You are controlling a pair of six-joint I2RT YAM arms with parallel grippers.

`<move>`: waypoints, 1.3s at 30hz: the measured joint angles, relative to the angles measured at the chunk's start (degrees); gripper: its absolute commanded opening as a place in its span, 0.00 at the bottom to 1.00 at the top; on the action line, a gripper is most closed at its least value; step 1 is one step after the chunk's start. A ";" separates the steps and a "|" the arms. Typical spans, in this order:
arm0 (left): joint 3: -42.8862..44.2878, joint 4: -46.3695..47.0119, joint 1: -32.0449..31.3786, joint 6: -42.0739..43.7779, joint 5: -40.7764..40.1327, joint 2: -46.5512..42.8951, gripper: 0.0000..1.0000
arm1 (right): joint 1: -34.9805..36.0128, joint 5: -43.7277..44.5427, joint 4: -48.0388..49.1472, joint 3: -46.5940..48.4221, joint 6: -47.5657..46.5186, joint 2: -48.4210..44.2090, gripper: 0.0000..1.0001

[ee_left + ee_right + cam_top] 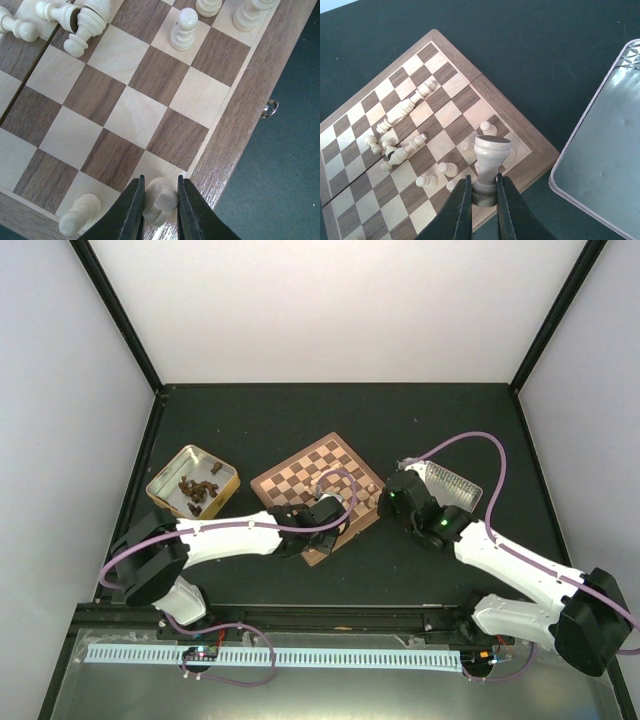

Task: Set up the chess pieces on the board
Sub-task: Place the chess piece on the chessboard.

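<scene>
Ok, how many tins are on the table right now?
2. The left tin, left of the board, holds dark pieces; the right tin, right of the board, shows only bare metal where visible.

Board (135, 117): grained wood, low sheen. Chess pieces (184, 30): smooth, faintly glossy cream wood. Tin (605, 170) at frame right: dull metal. Table (545, 50): dark, matt.
</scene>
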 measured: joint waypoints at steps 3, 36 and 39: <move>-0.02 0.13 0.00 -0.35 -0.11 0.31 0.07 | 0.00 -0.15 0.00 -0.15 0.11 -0.15 0.05; -0.66 0.76 3.39 -1.92 2.21 -6.91 0.52 | -0.13 -8.17 6.69 -3.58 -2.95 -6.75 0.05; -0.66 1.49 6.08 -2.01 4.85 -12.96 0.60 | -0.22 -14.73 11.32 -5.07 -6.19 -7.26 0.05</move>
